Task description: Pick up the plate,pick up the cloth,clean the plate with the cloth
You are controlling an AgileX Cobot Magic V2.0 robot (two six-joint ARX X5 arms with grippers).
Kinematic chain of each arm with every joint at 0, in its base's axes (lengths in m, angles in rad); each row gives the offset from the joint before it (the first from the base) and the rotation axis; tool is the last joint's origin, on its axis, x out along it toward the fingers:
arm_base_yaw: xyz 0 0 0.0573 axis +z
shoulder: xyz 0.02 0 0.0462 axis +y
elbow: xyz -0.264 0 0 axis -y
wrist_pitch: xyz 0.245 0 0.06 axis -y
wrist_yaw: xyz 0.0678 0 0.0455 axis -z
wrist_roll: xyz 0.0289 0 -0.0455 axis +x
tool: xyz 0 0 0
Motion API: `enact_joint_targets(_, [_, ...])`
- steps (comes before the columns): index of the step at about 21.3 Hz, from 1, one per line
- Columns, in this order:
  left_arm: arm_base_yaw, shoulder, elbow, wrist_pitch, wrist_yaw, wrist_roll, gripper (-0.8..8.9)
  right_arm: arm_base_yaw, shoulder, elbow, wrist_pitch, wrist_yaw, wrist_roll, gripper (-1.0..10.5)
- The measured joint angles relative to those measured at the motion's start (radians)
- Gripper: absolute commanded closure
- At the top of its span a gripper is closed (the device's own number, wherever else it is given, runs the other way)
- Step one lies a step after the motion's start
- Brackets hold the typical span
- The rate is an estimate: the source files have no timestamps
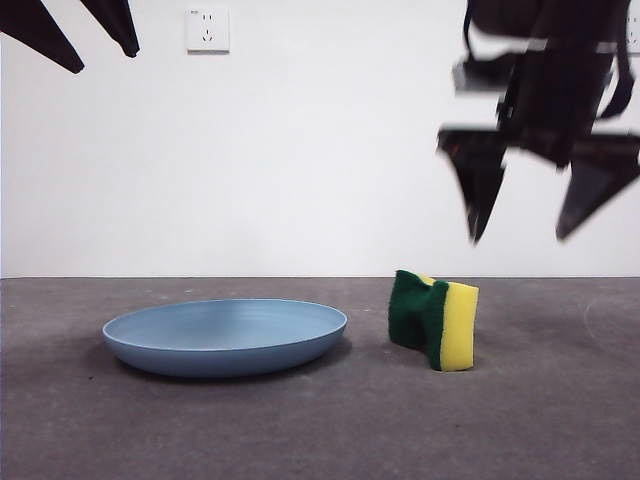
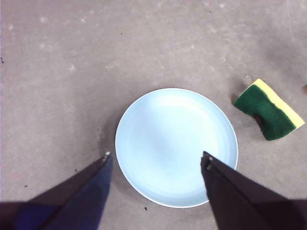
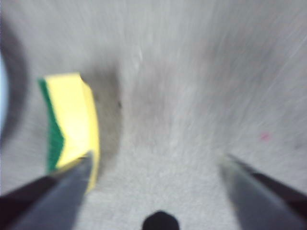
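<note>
Both end effectors hang spread: left over the plate, right off-centre above the sponge, so a descent could knock it across the desk.

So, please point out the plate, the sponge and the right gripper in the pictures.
blue plate [image 2: 168, 139], left wrist view, middle of its inside.
sponge [image 1: 458, 325], front view, its yellow foam face.
right gripper [image 1: 525, 225], front view, midway between its open jaw tips.

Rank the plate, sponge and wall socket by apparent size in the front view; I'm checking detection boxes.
1. plate, widest by far
2. sponge
3. wall socket, smallest, though it sits farther back on the wall
</note>
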Motion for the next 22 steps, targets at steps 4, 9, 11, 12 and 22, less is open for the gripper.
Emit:
enact_joint_targets(4, [0.0,0.0,0.0,0.008,0.0,0.0,8.2,0.0,-0.169,0.0,-0.001,-0.099,-0.001,9.5])
enact_joint_targets(9, [-0.029,-0.03,0.0,0.084,-0.019,0.008,8.21,0.034,-0.348,0.0,0.007,-0.161,-0.032,9.6])
enact_joint_targets(11, [-0.07,-0.084,0.0,0.1,-0.08,0.02,8.21,0.068,-0.417,-0.004,0.026,-0.143,-0.047,9.6])
enact_joint_targets(12, [-0.094,-0.116,-0.002,0.108,-0.126,0.026,8.21,0.085,-0.457,-0.016,0.054,-0.122,-0.053,9.6])
enact_joint_targets(22, [-0.218,-0.425,-0.308,0.251,-0.256,0.038,8.21,0.151,-0.761,-0.297,0.155,-0.022,-0.061,9.5])
